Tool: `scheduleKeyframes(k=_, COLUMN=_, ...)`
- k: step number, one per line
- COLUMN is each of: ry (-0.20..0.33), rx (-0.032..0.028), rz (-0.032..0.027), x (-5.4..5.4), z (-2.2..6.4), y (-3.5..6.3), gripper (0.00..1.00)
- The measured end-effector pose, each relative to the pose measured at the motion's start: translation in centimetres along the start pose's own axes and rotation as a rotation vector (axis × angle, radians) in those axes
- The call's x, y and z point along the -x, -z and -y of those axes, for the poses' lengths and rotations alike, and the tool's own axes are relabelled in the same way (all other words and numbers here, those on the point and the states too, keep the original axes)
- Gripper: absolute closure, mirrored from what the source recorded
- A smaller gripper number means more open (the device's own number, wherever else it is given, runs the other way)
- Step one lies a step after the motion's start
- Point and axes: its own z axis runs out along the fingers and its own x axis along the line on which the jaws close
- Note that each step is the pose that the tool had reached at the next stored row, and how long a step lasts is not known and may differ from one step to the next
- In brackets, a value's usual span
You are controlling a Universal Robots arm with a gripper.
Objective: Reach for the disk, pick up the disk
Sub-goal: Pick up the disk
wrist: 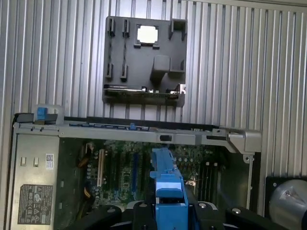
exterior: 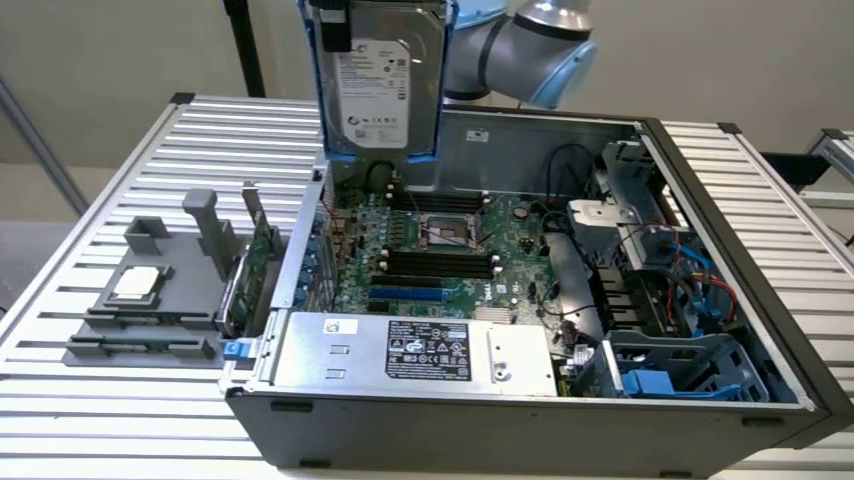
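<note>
The disk point(exterior: 380, 85) hangs upright above the open computer case point(exterior: 747, 300), label facing the exterior camera, its blue rails point(exterior: 324, 90) running down both long edges; its lower end sits clear of the motherboard point(exterior: 441, 250) below. The arm point(exterior: 534, 45) enters from the top of the exterior view behind the disk. In the wrist view the gripper point(wrist: 168, 211) closes its dark fingers point(wrist: 144, 213) on either side of the disk's blue edge, so the disk is judged to be clamped and lifted rather than resting on anything. The disk is likely a dense, rigid metal slab — heavy for its size, with smooth faces that could slip under a light pinch. It is also probably shock-sensitive, so a drop onto the circuitry beneath would risk both parts. The plastic rails offer the better purchase, being slightly yielding and ridged — a hold across the two long edges appears the soundest. A grey holder point(exterior: 147, 300) carrying a small square chip point(exterior: 138, 283) lies on the slatted table point(exterior: 80, 400), at the exterior view's left of the case.
</note>
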Motion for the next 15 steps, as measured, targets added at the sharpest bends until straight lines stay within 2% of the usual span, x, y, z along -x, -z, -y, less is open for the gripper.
scheduleKeyframes(k=15, ry=0.0, rx=-0.0001, rz=0.0004, x=-2.7, z=6.63, y=0.08, gripper=0.67)
